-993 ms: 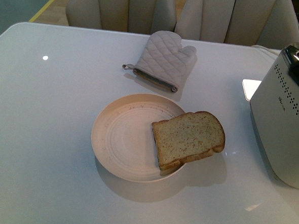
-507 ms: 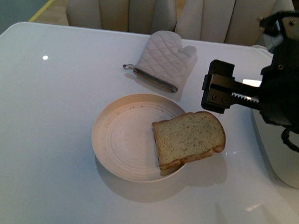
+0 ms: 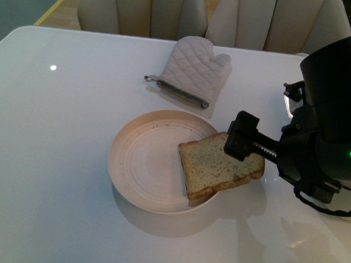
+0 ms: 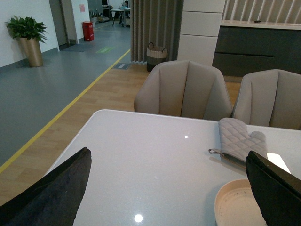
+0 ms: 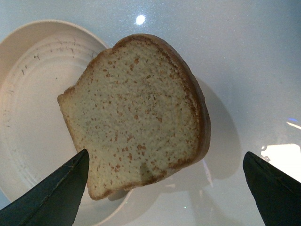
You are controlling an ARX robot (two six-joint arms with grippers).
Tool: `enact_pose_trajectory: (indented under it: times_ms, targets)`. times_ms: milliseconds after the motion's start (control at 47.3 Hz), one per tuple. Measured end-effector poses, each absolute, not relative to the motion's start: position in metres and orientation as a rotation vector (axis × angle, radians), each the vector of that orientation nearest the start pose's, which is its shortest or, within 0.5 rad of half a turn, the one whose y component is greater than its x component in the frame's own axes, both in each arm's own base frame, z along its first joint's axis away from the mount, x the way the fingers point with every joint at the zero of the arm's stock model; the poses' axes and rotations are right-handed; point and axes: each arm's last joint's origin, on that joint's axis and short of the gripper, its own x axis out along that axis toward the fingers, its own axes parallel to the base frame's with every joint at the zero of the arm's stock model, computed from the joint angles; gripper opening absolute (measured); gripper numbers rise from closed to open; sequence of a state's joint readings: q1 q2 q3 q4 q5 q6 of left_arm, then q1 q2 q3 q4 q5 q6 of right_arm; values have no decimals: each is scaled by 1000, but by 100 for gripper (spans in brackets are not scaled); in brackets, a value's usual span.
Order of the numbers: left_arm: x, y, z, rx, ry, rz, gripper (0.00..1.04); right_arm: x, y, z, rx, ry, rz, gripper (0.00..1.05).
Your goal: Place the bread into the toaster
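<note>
R claw [image 5: 164,159] spread wide just above bread [image 3: 212,166] overhanging plate [image 3: 144,159] rim.

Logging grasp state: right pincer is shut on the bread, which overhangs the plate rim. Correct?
Not quite. The right pincer is open: the right wrist view shows its fingers spread wide either side of the bread. The bread does overhang the plate rim.

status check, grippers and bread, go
Right gripper open above bread; left gripper open, empty. Bread half on plate, ungrasped. Nothing blocking; toaster hidden behind right arm.
</note>
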State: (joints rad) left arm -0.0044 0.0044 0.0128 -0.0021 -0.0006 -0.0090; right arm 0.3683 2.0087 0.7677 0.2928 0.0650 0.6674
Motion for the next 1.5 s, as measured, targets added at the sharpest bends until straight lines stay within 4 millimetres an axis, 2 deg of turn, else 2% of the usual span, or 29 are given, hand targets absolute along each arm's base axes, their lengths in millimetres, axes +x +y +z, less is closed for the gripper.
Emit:
enact_pose_trajectory:
  times_ms: [232, 570, 718, 972, 1056, 1120, 1183, 1310, 1394, 1500]
  targets:
    - [97, 0, 167, -9, -6, -4, 98, 319, 110, 36, 500, 982, -57, 96]
    - [97, 0, 167, -9, -6, -4, 98, 341, 117, 14, 582, 974, -24, 96]
    - [97, 0, 167, -9, -6, -4, 98, 343, 117, 13, 620, 949, -19, 73]
    - [97, 0, 167, -9, -6, -4, 98, 343, 115, 26, 714, 901, 19, 36]
    - [97, 0, 167, -9, -6, -4, 98, 343, 115, 40, 741, 863, 48, 19]
    - [97, 0, 167, -9, -6, -4, 98, 345, 116, 60, 756, 818, 84, 7]
    - [97, 0, 167, -9, -6, -4, 98, 346, 116, 75, 762, 785, 102, 4]
    - [97, 0, 167, -9, -6, -4, 98, 349, 114, 112, 767, 706, 134, 3]
    - [97, 0, 167, -9, -6, -4, 98, 350, 110, 145, 739, 631, 145, 3]
    - [97, 0, 167, -9, -6, -4, 98, 346, 90, 225, 552, 440, 91, 3]
